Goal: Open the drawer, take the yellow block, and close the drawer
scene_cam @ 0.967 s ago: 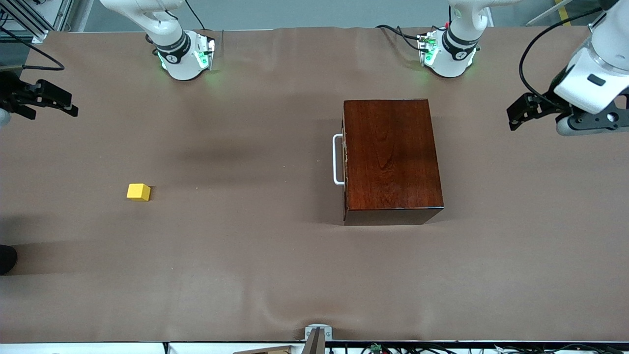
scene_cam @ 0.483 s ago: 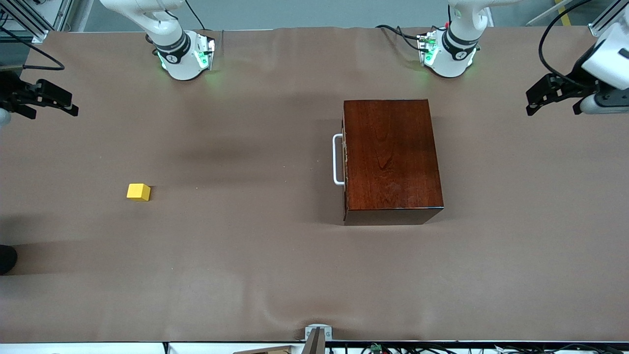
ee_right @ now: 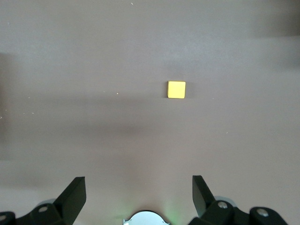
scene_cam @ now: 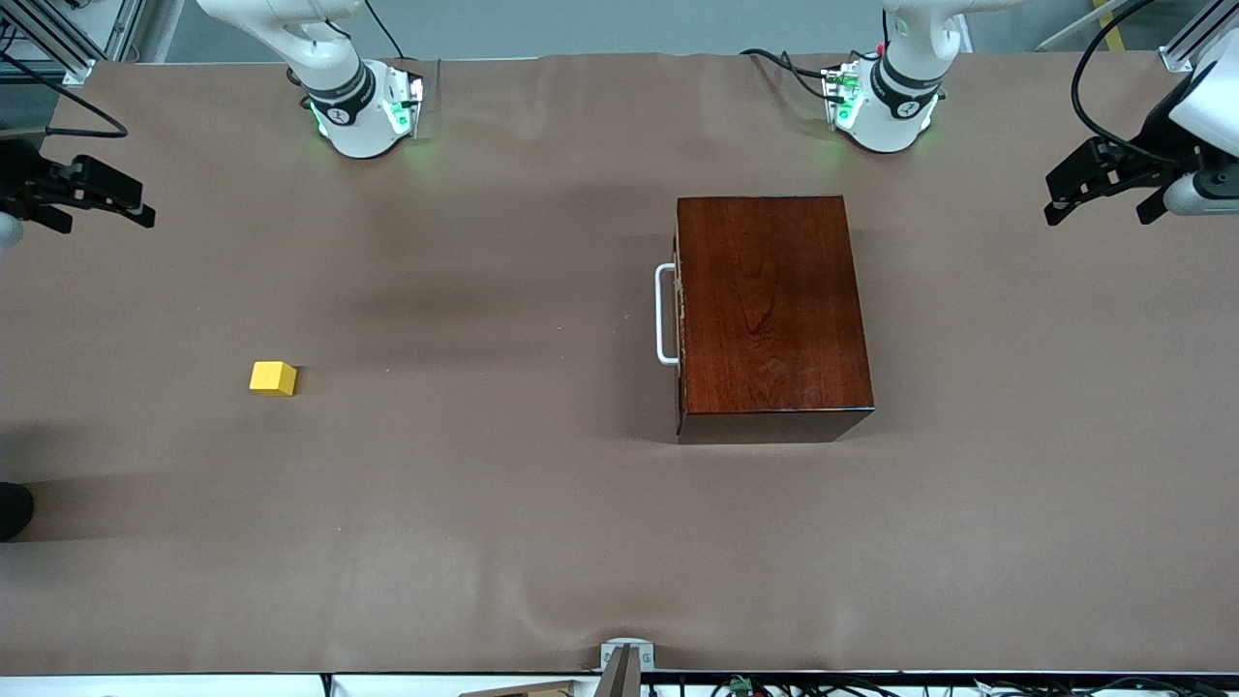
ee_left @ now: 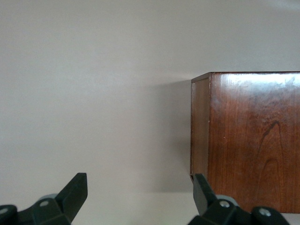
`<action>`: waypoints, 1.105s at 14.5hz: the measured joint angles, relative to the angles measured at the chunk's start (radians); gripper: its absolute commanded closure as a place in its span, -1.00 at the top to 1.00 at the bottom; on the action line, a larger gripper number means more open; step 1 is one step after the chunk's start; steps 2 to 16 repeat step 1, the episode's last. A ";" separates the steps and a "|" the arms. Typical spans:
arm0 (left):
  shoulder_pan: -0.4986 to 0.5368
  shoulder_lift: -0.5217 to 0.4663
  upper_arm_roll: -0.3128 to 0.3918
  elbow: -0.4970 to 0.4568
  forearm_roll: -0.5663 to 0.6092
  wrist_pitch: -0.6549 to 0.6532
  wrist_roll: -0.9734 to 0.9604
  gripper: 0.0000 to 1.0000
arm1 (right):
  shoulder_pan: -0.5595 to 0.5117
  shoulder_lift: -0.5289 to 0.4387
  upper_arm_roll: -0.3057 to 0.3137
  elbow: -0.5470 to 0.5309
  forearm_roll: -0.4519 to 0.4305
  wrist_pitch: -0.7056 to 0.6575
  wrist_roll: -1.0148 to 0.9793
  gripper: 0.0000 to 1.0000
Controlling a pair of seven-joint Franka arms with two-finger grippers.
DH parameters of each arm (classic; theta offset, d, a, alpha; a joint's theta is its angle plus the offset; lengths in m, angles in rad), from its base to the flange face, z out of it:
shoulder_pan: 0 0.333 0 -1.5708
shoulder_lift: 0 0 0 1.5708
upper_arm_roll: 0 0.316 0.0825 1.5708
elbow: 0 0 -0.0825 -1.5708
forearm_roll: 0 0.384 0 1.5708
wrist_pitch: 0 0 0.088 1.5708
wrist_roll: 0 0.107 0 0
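Both sets of jaws spread wide, holding nothing. Left gripper (scene_cam: 1103,189) over the table's left-arm end, apart from the box (scene_cam: 774,310); it has pulled away from the box since a second ago. Right gripper (scene_cam: 87,194) waits at the other end. Drawer (scene_cam: 680,315) shut, handle (scene_cam: 664,315) untouched. Yellow block (scene_cam: 273,378) sits out on the table (scene_cam: 484,503), not inside. Risk: hunting the drawer for it wastes the pull.

Brown cloth (scene_cam: 542,542) covers table, slightly wrinkled; grey floor strip along table's robot-base edge.
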 measured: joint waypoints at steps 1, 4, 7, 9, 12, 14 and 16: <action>-0.001 0.002 -0.001 0.001 0.000 0.000 0.000 1.00 | 0.000 0.000 0.000 0.000 0.000 -0.001 0.000 1.00; -0.001 0.002 -0.001 0.001 0.000 0.000 0.000 1.00 | 0.000 0.000 0.000 0.000 0.000 -0.001 0.000 1.00; -0.001 0.002 -0.001 0.001 0.000 0.000 0.000 1.00 | 0.000 0.000 0.000 0.000 0.000 -0.001 0.000 1.00; -0.001 0.002 -0.001 0.001 0.000 0.000 0.000 1.00 | 0.000 0.000 0.000 0.000 0.000 -0.001 0.000 1.00; -0.001 0.002 -0.001 0.001 0.000 0.000 0.000 1.00 | 0.000 0.000 0.000 0.000 0.000 -0.001 0.000 1.00; -0.001 0.002 -0.001 0.001 0.000 0.000 0.000 1.00 | 0.000 0.000 0.000 0.000 0.000 -0.001 0.000 1.00; -0.001 0.002 -0.001 0.001 0.000 0.000 0.000 1.00 | 0.000 0.000 0.000 0.000 0.000 -0.001 0.000 1.00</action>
